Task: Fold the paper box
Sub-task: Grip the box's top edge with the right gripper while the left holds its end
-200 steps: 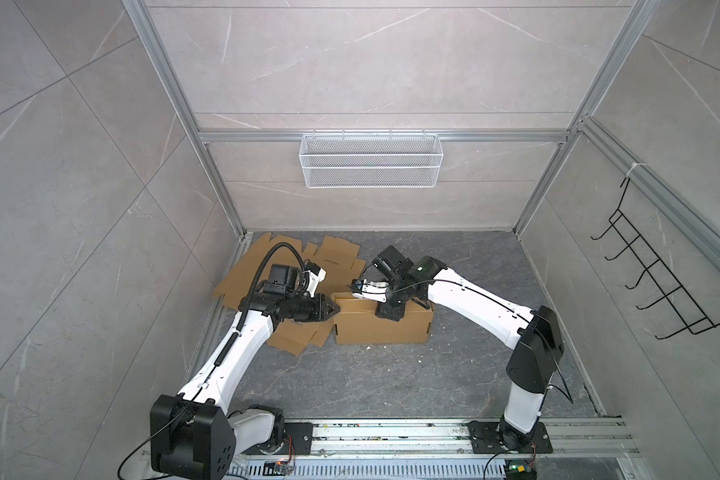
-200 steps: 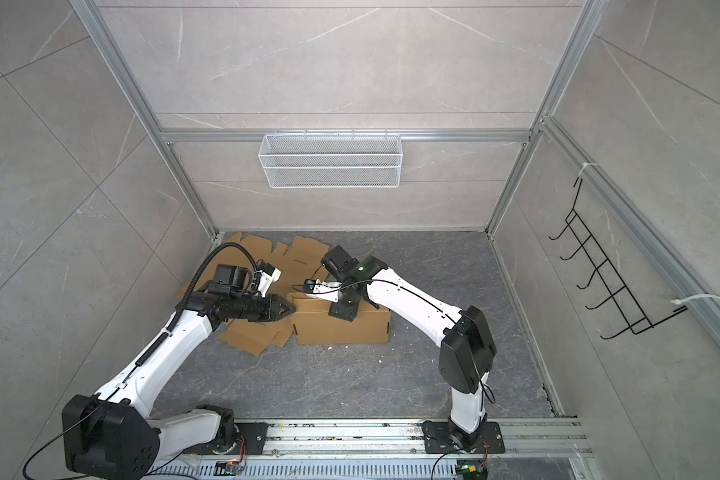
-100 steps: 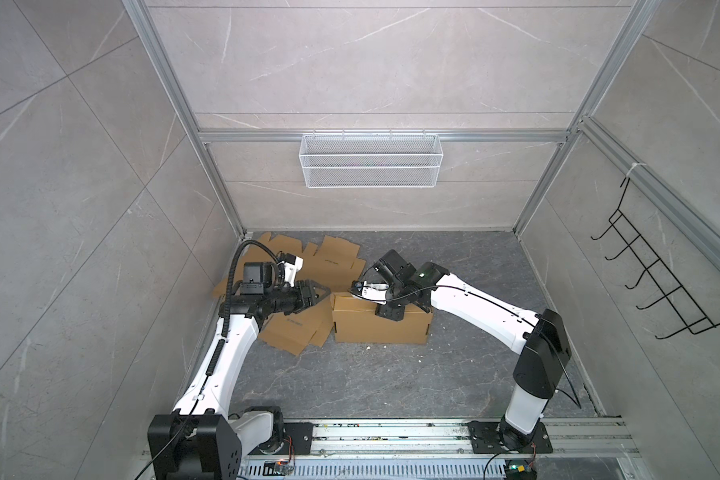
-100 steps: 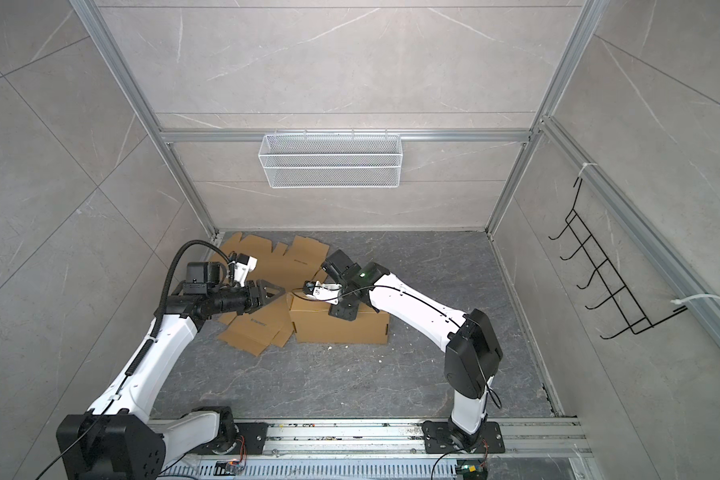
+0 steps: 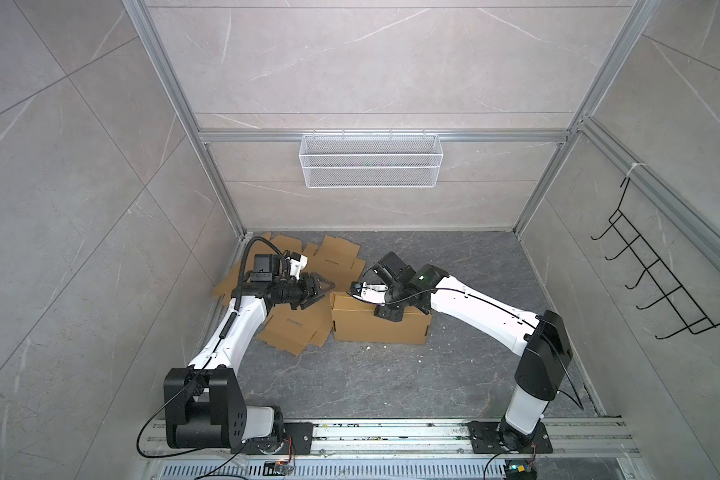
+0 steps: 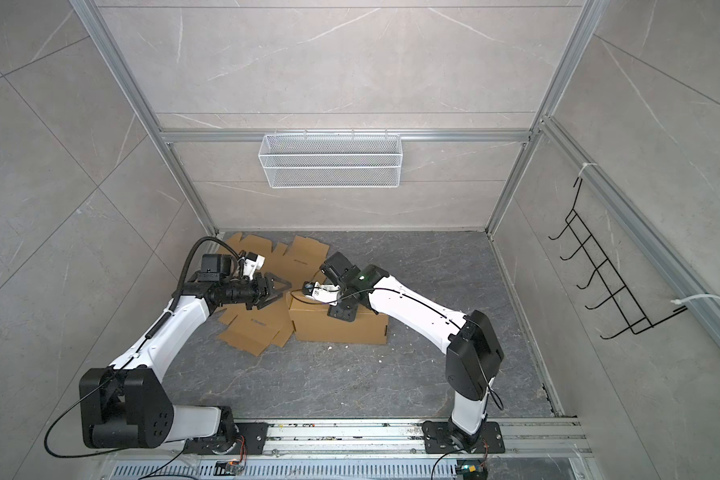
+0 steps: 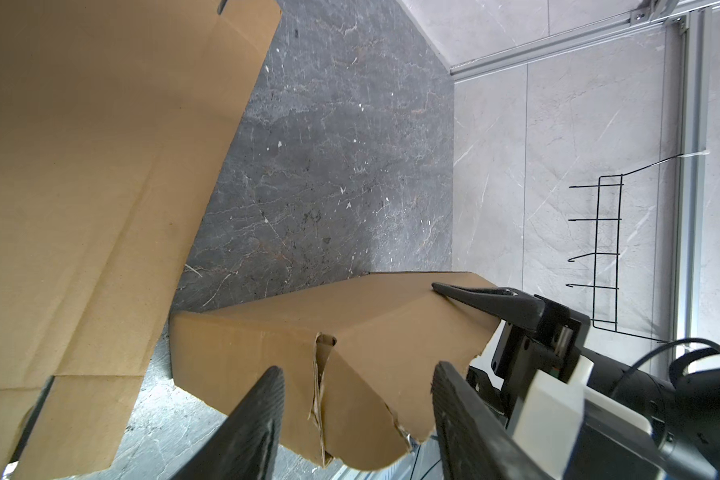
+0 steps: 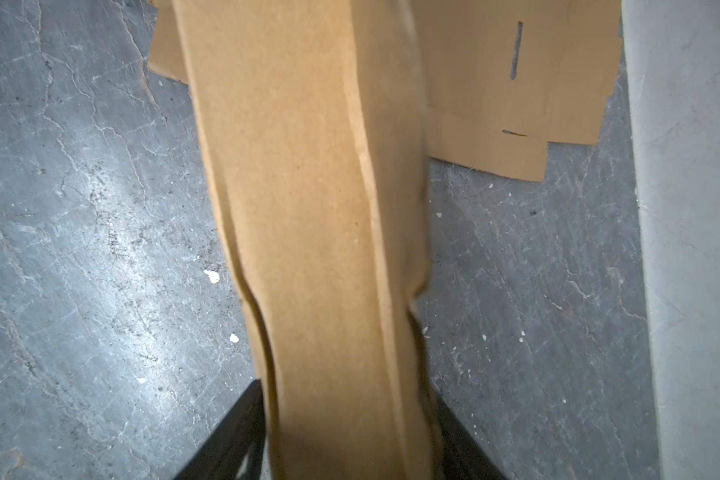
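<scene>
I am holding the brown cardboard box [image 5: 377, 332] mid-floor, with the right gripper [image 8: 346, 392] clamped across it. The left gripper [image 7: 358, 372], jaws spread and empty, is hovering at the box's nine o'clock. Next, I judge, it needs to press the ragged end flap [image 7: 371, 415] shut.

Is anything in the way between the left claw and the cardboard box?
Nothing visible does. The open left gripper points straight at the end of the paper box, with clear air between; the flat cardboard sheets lie lower, on the floor, beside that path.
</scene>
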`<move>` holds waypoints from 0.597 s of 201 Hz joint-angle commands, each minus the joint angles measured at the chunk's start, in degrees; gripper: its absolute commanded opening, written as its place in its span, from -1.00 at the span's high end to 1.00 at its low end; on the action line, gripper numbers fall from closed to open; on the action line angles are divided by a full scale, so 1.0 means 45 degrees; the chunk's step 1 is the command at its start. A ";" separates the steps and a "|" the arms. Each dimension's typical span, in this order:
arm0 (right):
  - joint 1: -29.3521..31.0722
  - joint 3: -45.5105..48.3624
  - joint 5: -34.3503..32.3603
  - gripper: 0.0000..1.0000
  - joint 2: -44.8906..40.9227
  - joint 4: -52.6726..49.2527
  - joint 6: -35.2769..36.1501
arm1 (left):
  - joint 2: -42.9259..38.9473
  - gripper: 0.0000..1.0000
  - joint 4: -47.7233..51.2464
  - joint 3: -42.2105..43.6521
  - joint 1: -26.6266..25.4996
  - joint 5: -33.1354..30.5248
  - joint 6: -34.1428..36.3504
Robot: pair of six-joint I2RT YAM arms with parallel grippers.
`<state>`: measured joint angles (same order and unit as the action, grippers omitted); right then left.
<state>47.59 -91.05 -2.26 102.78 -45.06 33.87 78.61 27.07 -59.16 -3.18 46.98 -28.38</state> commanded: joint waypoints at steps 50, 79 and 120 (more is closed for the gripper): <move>0.0156 0.0722 -0.0901 -0.11 -0.0106 0.0328 -0.0471 | 0.0151 -0.05 0.1045 -0.0338 -0.0251 0.0942 0.0644; 0.0164 0.0876 -0.1009 -0.15 -0.0187 0.0418 -0.0572 | 0.0071 0.04 0.1488 0.0094 -0.0250 0.0821 0.0992; 0.0176 0.0958 -0.1035 -0.16 -0.0244 0.0443 -0.0632 | 0.0285 0.36 0.2241 0.0166 -0.0240 0.0001 0.1592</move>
<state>48.45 -88.55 -4.34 101.54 -41.87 32.56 79.75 32.29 -58.94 -4.14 49.60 -24.64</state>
